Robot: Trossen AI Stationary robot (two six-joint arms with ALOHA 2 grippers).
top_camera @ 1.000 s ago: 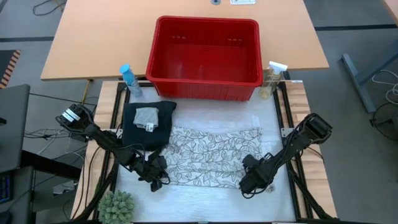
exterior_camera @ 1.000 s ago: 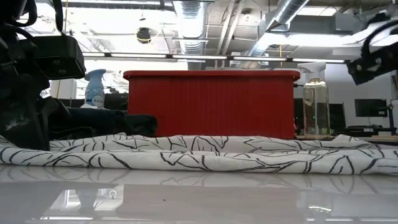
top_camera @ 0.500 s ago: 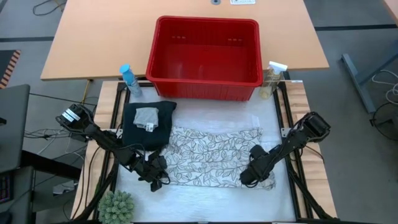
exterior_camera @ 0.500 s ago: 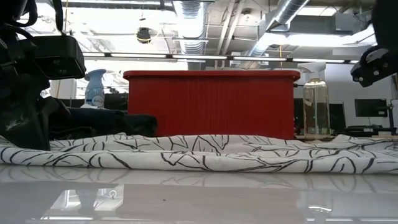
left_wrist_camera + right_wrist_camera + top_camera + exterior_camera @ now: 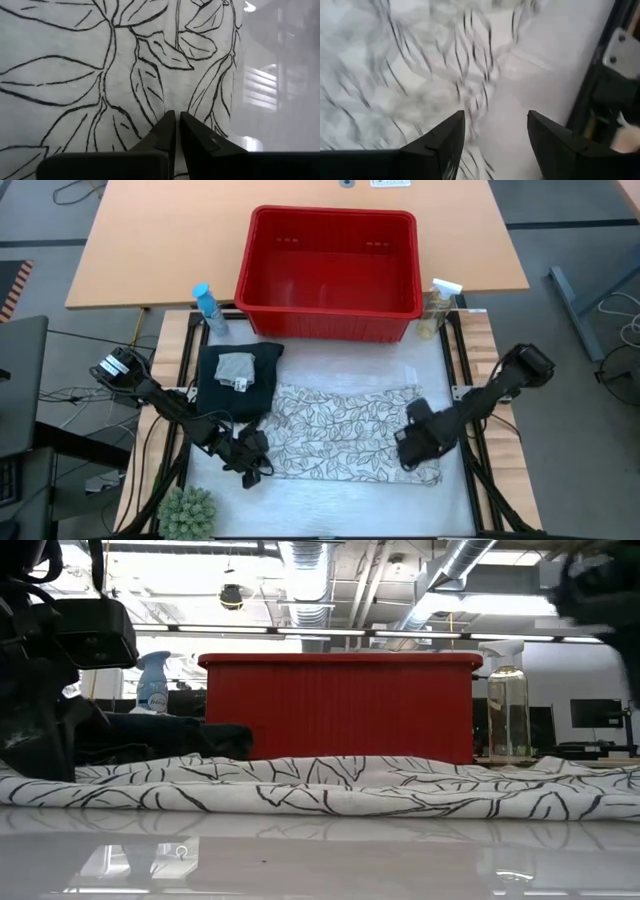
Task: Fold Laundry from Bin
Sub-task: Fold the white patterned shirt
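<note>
The white cloth with grey leaf print (image 5: 345,430) lies spread flat on the pale worktop (image 5: 340,498), in front of the large red rectangular plastic bin (image 5: 330,275), which stands at the far edge and looks empty from above. In the low view the cloth (image 5: 330,790) shows as a low rumpled band across the whole width, with the bin's ribbed wall (image 5: 340,710) rising behind it.

Just beside the cloth's left far corner sits the folded dark navy-black garment (image 5: 235,380), with a small plain grey cloth (image 5: 236,368) resting on top of it.

The left gripper (image 5: 248,460) is down at the cloth's near left corner; its fingers (image 5: 167,132) are pressed together on the printed fabric (a thin edge of it seems pinched between the tips). The right gripper (image 5: 415,448) is over the cloth's near right corner, its fingers (image 5: 442,145) spread apart with nothing between them, the cloth (image 5: 420,75) blurred beneath.

A blue spray bottle (image 5: 207,308) stands by the bin's left near corner and a clear spray bottle (image 5: 438,305) with a white nozzle by its right. A small green plant (image 5: 188,512) sits at the worktop's near left corner.
</note>
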